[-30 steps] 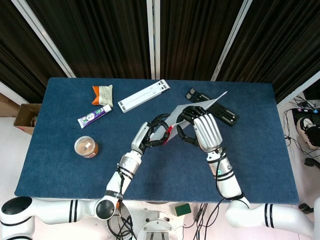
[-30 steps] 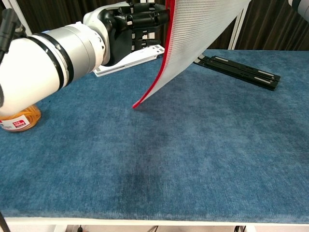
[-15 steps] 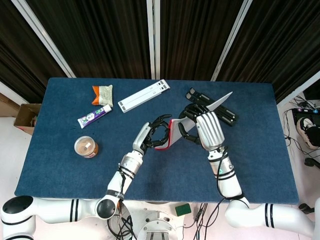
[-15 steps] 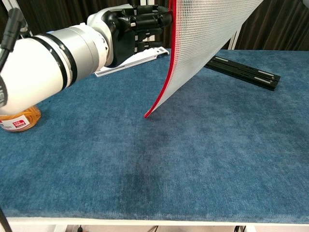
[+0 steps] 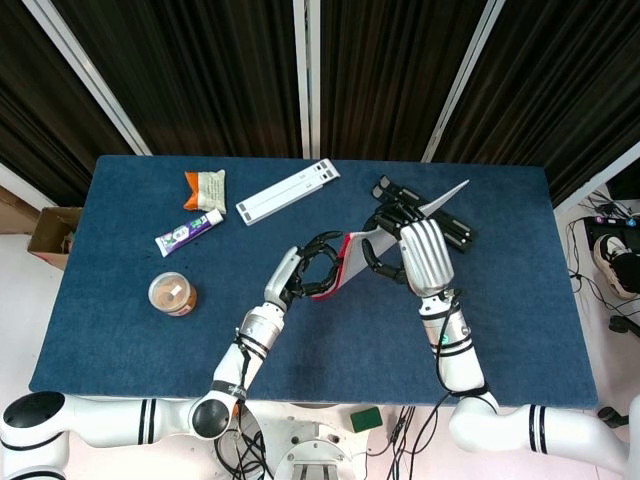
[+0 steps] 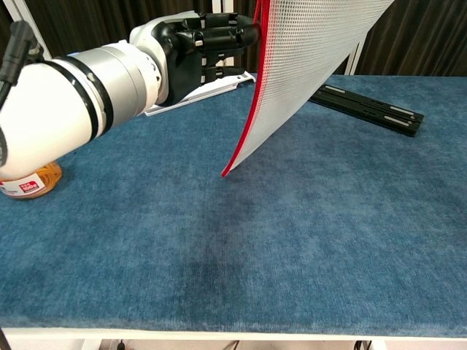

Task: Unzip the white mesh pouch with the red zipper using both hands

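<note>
Aloft, unlabelled mesh pouch, red zipper

Both hands' fingers curled, raised

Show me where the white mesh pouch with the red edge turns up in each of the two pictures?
Head view: the pouch is at centre, between the two hands.
Chest view: it hangs from the top edge, right of centre, above the table.
Shared landmark: the black bar behind it.
</note>
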`<control>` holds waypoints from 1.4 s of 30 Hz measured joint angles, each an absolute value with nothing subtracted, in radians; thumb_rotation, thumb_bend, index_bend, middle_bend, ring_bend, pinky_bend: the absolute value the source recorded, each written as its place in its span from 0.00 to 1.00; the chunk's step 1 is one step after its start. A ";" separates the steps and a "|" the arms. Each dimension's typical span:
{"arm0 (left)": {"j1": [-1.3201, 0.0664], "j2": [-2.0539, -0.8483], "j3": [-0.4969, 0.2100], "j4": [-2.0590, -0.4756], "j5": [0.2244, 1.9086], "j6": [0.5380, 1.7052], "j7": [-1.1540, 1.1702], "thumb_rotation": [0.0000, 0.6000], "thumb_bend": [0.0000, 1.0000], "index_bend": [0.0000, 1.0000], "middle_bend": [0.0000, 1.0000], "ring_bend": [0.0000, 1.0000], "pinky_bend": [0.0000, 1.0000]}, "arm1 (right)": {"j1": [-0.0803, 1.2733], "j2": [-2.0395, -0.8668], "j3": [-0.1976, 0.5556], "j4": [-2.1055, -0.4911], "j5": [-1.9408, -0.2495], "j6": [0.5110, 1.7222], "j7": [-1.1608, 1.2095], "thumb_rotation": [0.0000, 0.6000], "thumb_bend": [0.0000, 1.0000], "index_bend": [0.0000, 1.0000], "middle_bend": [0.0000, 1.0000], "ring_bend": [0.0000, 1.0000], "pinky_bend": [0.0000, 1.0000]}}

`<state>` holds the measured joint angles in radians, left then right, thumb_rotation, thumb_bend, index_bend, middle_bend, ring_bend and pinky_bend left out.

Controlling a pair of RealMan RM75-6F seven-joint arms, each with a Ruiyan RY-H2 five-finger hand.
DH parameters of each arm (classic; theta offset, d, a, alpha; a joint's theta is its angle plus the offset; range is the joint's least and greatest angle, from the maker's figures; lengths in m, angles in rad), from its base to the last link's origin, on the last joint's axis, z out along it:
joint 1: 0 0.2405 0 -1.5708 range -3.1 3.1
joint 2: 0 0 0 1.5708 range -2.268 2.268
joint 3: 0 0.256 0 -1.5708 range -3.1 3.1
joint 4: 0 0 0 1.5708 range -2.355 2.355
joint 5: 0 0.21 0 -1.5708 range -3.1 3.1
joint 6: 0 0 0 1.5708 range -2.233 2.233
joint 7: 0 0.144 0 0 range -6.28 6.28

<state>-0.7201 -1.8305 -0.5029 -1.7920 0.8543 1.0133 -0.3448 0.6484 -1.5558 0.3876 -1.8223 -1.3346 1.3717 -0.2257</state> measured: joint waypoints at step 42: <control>-0.592 -1.810 -0.312 -1.353 1.000 1.097 -0.216 1.00 0.51 0.62 0.16 0.00 0.09 | 0.604 -1.456 0.323 -1.804 -1.410 1.339 -0.008 1.00 0.54 0.80 0.57 0.34 0.44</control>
